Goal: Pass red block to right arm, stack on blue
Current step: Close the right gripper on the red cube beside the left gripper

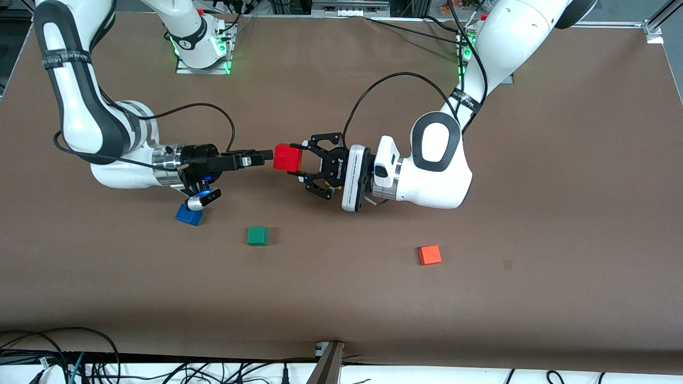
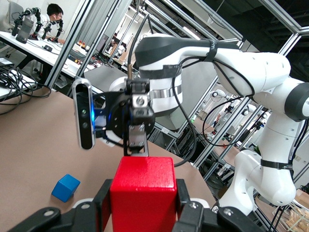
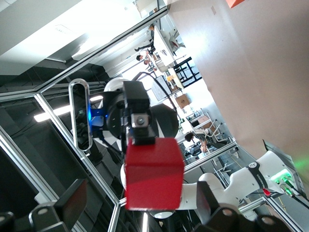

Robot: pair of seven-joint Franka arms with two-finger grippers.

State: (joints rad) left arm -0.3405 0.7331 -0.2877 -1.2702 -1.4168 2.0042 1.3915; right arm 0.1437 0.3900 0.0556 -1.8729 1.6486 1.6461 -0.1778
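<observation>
The red block (image 1: pixel 288 158) is up in the air over the middle of the table. My left gripper (image 1: pixel 294 159), the wide claw, is shut on it, and both pads press its sides in the left wrist view (image 2: pixel 143 203). My right gripper (image 1: pixel 264 156), slim and black, points at the block, with its tips at the block's edge. In the right wrist view its fingers (image 3: pixel 72 203) stand wide apart, with gaps on either side of the red block (image 3: pixel 154 174). The blue cube (image 1: pixel 189 215) lies on the table under the right wrist and shows in the left wrist view (image 2: pixel 65 187).
A green cube (image 1: pixel 257 235) lies nearer the front camera than the block, beside the blue cube. An orange cube (image 1: pixel 429 255) lies toward the left arm's end. The brown table (image 1: pixel 341 309) spreads around them. Cables hang at its front edge.
</observation>
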